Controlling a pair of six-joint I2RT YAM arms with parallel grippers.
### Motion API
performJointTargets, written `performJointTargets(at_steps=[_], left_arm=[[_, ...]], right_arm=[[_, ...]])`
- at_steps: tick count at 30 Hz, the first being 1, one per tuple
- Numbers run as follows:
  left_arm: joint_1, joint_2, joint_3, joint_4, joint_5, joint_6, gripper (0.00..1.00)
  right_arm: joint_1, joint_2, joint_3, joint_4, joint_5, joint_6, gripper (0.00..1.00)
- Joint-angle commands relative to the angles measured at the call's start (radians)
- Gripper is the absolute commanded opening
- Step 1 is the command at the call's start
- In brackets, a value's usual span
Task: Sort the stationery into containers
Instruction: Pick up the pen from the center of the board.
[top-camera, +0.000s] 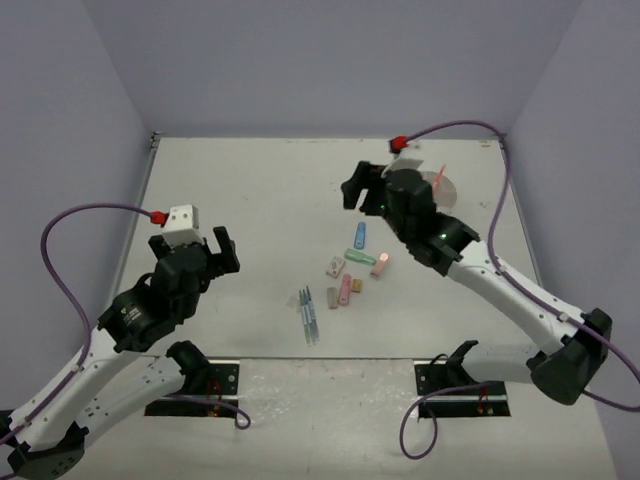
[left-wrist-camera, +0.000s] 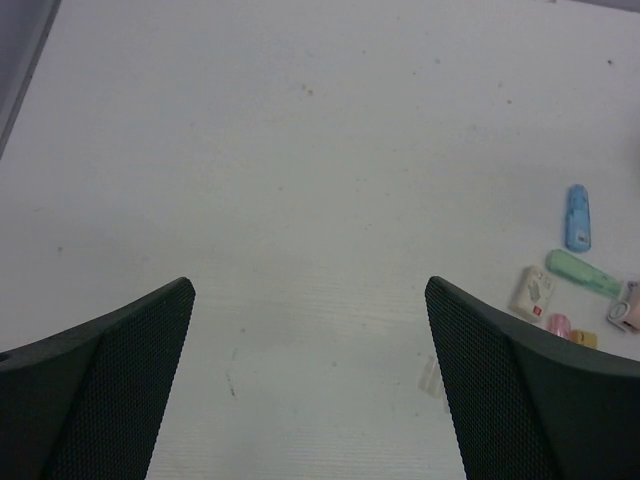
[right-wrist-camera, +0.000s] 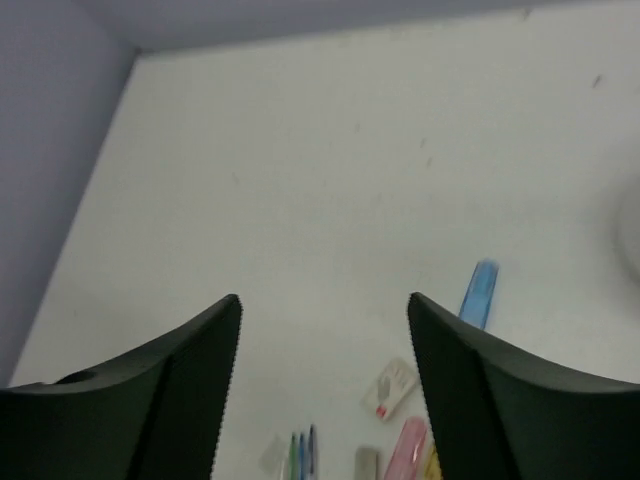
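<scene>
Right tool (right-wrist-camera: 323, 300) is hovering released and empty, blue eraser (right-wrist-camera: 480, 292) lying near, lengthwise ahead; left tool (left-wrist-camera: 308, 285), also released, is hanging farther off

Left gripper (left-wrist-camera: 308, 290): two dark, mesh-textured fingers (left-wrist-camera: 110, 385) at the lower corners, spread wide, nothing between them but bare surface. Table (left-wrist-camera: 300, 150): white, lightly speckled with small marks. Wall (left-wrist-camera: 18, 60): grey strip at the upper left corner. Stationery, clustered at the right edge, well apart from the fingers' gap: one blue block (left-wrist-camera: 578, 216), standing lengthwise; one green block (left-wrist-camera: 583, 272) just below it, lying slanted; one white block with a red mark (left-wrist-camera: 534, 293) beside the green one; one small pink piece (left-wrist-camera: 558, 324); one yellowish piece (left-wrist-camera: 585, 339) touching it; one greyish-pink block (left-wrist-camera: 626, 306), cut off by the frame.
</scene>
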Motion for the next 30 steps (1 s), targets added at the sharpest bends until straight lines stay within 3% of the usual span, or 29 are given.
performJointTargets(at_steps=[1,3,5,7,10,30], left_arm=[[0.019,0.061,0.026,-0.002,-0.022,-0.02,1.0],[0.021,0.092,0.026,-0.002,-0.002,-0.012,1.0],[0.019,0.106,0.02,0.01,0.02,0.001,1.0],[0.019,0.11,0.011,0.03,0.055,0.018,1.0],[0.019,0.11,0.003,0.042,0.083,0.032,1.0],[0.017,0.095,-0.01,0.069,0.132,0.056,1.0]], right_arm=[[0.173,0.169,0.022,-0.365,-0.028,0.143,0.56],[0.246,0.191,0.009,-0.387,-0.053,0.188,0.44],[0.27,0.189,-0.045,-0.283,-0.124,0.19,0.34],[0.273,0.203,-0.104,-0.202,-0.201,0.197,0.29],[0.305,0.286,-0.087,-0.226,-0.209,0.215,0.23],[0.385,0.505,-0.002,-0.268,-0.187,0.268,0.19]])
